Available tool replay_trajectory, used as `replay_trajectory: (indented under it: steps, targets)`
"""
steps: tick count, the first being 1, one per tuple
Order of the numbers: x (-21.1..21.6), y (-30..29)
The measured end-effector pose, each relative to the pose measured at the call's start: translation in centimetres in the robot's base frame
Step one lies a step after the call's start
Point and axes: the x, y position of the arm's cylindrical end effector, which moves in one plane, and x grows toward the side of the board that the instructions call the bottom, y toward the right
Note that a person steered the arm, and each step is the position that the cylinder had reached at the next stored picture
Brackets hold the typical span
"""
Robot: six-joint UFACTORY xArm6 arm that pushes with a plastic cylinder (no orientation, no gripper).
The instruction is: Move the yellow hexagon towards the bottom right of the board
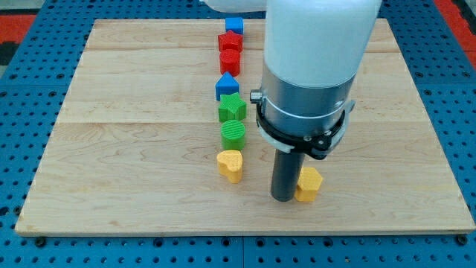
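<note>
yellow hexagon touching my tip, near board bottom edge

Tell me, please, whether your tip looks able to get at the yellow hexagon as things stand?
Probably yes: my tip stands right beside the yellow hexagon, on its view-left side, seemingly touching it. No other block lies between them; the yellow heart sits apart, further to the view's left.

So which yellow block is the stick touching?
The yellow hexagon at the view's bottom right; my tip sits right against its left side. The yellow heart lies apart, further left, below the green blocks.
</note>
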Motion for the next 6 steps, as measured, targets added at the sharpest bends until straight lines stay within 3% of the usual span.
replay_trajectory:
  steps: [4, 6]
  targets:
    - [-2.4, 2.0]
    - [-3.0, 8.4]
